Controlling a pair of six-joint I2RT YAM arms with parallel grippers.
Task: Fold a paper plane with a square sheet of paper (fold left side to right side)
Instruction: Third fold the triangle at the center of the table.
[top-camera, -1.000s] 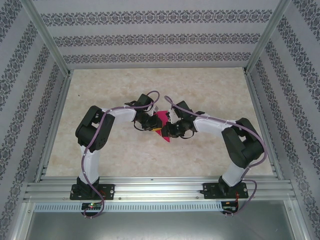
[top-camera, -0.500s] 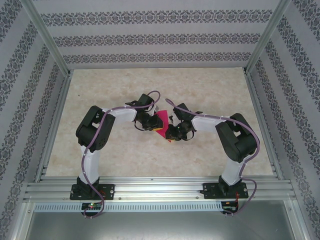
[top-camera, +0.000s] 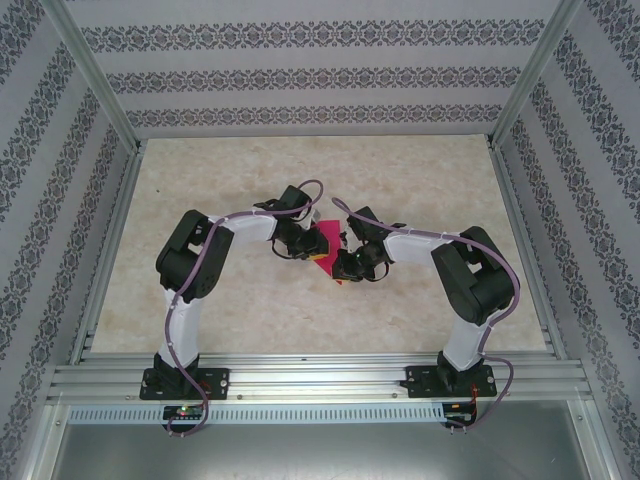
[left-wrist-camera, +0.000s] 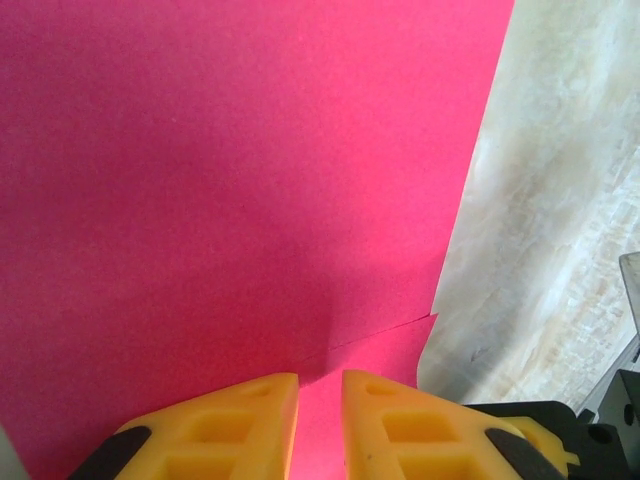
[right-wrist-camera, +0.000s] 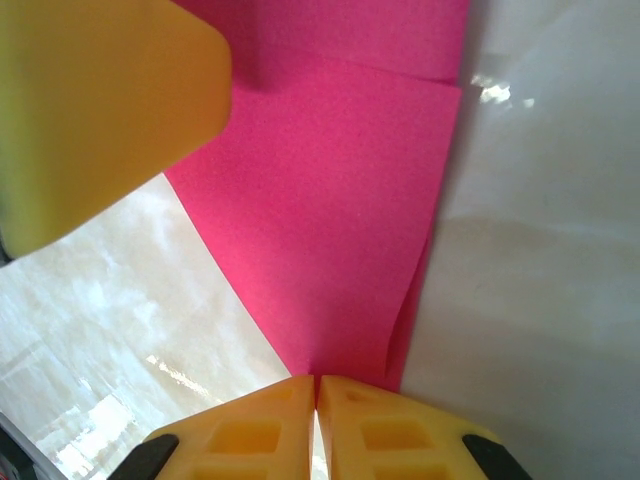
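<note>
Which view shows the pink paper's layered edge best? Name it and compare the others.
The right wrist view: the pink paper shows two overlapping layers tapering to a point at the right end effector. The left wrist view is close, mostly flat pink. The top external view gives a sliver between the arms.

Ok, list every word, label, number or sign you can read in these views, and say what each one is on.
None can be read.
The pink paper is plain, with no print on it.
The yellow fingers of the claws carry no marking.
The wall pattern is ornament, not lettering.
Small lights on the left arm's base are too small to read as signs.
</note>
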